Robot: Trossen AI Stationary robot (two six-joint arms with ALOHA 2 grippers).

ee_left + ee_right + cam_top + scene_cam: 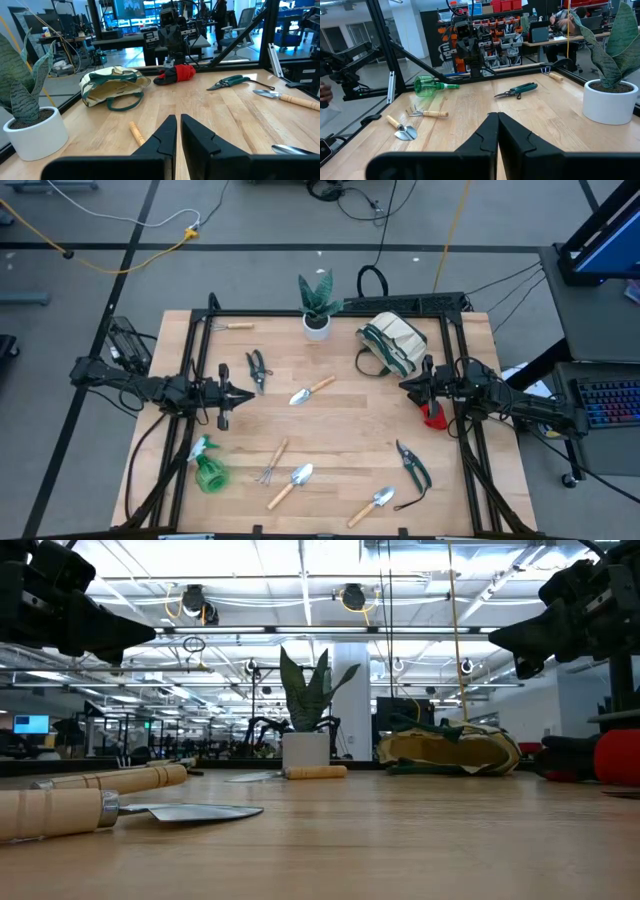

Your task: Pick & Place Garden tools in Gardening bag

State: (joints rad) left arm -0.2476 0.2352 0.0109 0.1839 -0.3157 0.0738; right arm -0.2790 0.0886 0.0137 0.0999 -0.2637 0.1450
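The gardening bag [395, 343] lies on its side at the far right of the table, its opening facing the left wrist camera [112, 86]. Garden tools lie scattered flat: pruners [257, 368], a trowel [310, 391], a fork [272, 463], two more trowels [292, 484] [372, 505], a second pair of pruners [412, 465], a green spray bottle [208, 468] and a red item [434, 417]. My left gripper [248, 395] hovers level at the left side, shut and holding nothing [178, 127]. My right gripper [402, 386] hovers level beside the bag, shut and holding nothing [497, 120].
A green plant in a white pot [318, 320] stands at the far middle, left of the bag. A short wooden-handled piece [238, 326] lies at the far left. A black frame [190, 380] runs along the table's sides. A trowel lies between the two grippers.
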